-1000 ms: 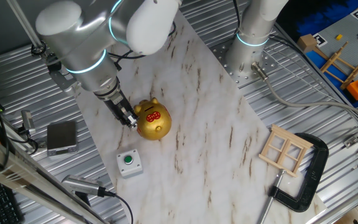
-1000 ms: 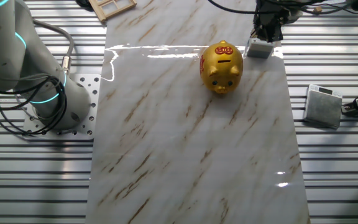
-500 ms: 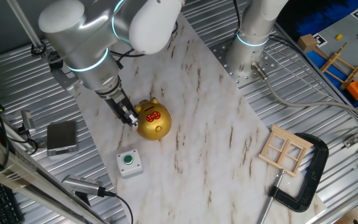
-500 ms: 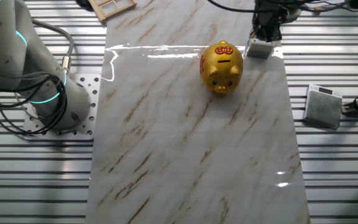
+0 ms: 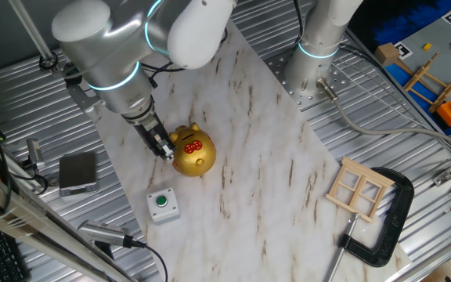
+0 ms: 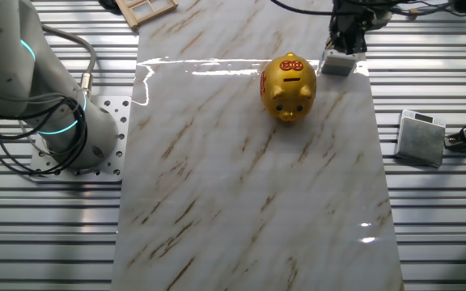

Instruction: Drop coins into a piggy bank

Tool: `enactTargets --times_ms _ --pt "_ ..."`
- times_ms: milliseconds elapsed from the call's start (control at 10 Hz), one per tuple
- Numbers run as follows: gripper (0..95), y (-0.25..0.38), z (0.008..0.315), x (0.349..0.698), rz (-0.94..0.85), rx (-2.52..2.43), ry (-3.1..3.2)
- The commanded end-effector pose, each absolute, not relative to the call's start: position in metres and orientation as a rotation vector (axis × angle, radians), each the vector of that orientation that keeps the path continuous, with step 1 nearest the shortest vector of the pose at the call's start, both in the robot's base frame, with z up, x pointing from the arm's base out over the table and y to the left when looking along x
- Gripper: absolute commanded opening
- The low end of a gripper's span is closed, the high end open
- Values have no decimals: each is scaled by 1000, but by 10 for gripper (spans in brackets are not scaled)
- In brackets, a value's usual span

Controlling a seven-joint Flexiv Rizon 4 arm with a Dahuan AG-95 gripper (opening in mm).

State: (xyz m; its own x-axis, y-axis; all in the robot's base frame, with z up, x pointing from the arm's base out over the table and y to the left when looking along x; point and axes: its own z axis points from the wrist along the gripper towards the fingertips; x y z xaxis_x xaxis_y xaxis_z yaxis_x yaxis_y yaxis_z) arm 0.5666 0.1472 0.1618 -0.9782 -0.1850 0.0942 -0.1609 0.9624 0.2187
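my tool (image 5: 165,152) hangs just left of the piggy bank (image 5: 193,152), its slot up and to the right; whether the fingers pinch a coin, i cannot tell.

My claw (image 5: 164,150) hangs well above the marble board (image 5: 249,157), its tips just beside the gold piggy bank (image 5: 192,151), which stands upright on the board to the tips' right in the picture; I cannot tell whether they touch it or whether anything is pinched between them. Just below my claw sits a small grey box with a green button (image 5: 162,204), and off to its left, past the board's edge, lies a flat grey block (image 5: 77,171). Well away, at the board's far corner, lie a little wooden window frame (image 5: 358,188) and a black clamp (image 5: 386,227).
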Motion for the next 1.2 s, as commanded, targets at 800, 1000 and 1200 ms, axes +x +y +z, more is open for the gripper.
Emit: enactTargets --times_ms 800,1000,1200 --pt "0 100 173 517 -206 251 -3000" --pt "0 93 169 504 -186 231 -3002" --pt "0 90 163 496 -181 213 -3011"
